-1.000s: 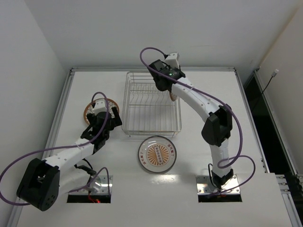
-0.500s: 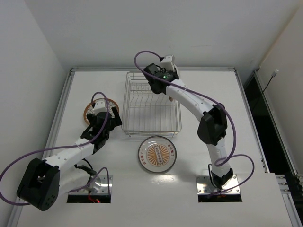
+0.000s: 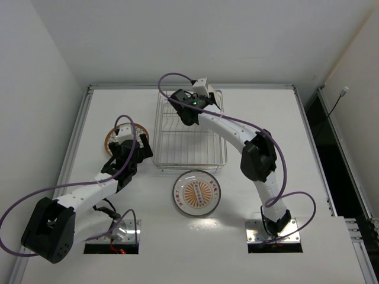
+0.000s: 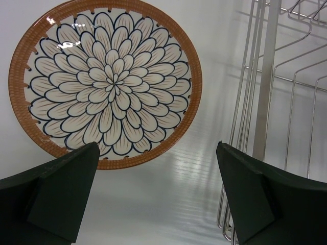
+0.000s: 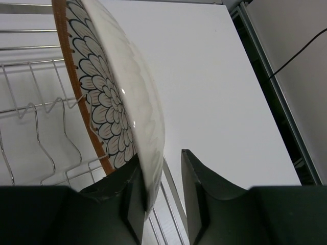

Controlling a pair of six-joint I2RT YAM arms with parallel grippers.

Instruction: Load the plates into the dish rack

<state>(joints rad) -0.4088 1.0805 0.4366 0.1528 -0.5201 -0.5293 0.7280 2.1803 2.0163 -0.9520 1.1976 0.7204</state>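
White, smooth tabletop (image 3: 266, 118), metal-framed at its edges, stretches wide right of the wire dish rack (image 3: 189, 164). Just in front of the rack, the large medallion plate (image 3: 197, 193) lies flat. The left gripper (image 4: 158, 145) hangs wide open and empty over a petal-patterned plate (image 4: 106, 84) beside the rack. Only the right wrist view shows another patterned plate (image 5: 127, 87), on edge among the tines. The right gripper (image 5: 161, 155) is slightly parted around its rim, with a gap at one finger.

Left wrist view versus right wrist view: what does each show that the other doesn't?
Left wrist only: a flat plate, face up on the table, beside the rack, past the wide-open left jaws. Right wrist only: a standing plate on edge among the tines, rim between the right jaws, a gap on one side. Both: rack wires, white table, a flower-patterned plate.
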